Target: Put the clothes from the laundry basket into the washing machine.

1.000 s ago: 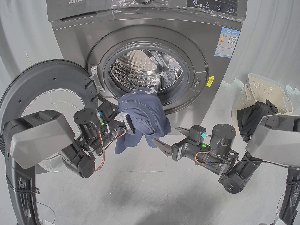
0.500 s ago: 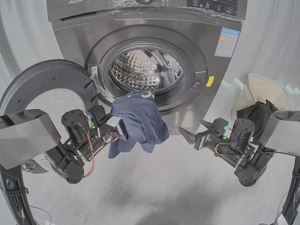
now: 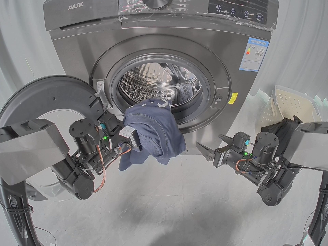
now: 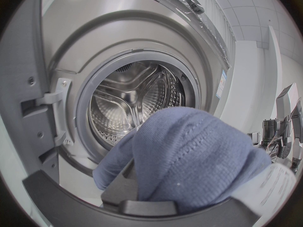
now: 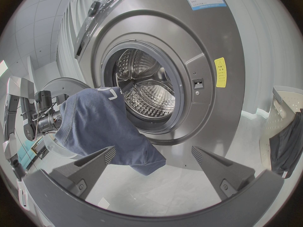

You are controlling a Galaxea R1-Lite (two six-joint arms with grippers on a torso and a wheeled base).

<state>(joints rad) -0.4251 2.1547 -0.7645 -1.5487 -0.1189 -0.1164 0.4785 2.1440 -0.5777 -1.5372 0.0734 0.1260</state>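
A navy blue garment (image 3: 153, 130) hangs bunched from my left gripper (image 3: 136, 139), which is shut on it just below and in front of the washing machine's open drum (image 3: 159, 82). The same cloth (image 4: 189, 155) covers the fingers in the left wrist view, and it drapes before the opening as the blue garment (image 5: 101, 123) in the right wrist view. My right gripper (image 3: 215, 146) stands open and empty to the right of the garment, low before the machine. A white laundry basket (image 3: 294, 103) at the right holds dark clothes (image 3: 283, 127).
The round machine door (image 3: 51, 99) is swung wide open to the left, right behind my left arm. Grey floor (image 3: 164, 202) lies bare below both arms. A pale curtain (image 3: 300, 35) hangs behind the machine.
The machine has grown slightly larger in the head view since half a second ago, so the camera moved closer. The right gripper pulled back to the right, away from the garment.
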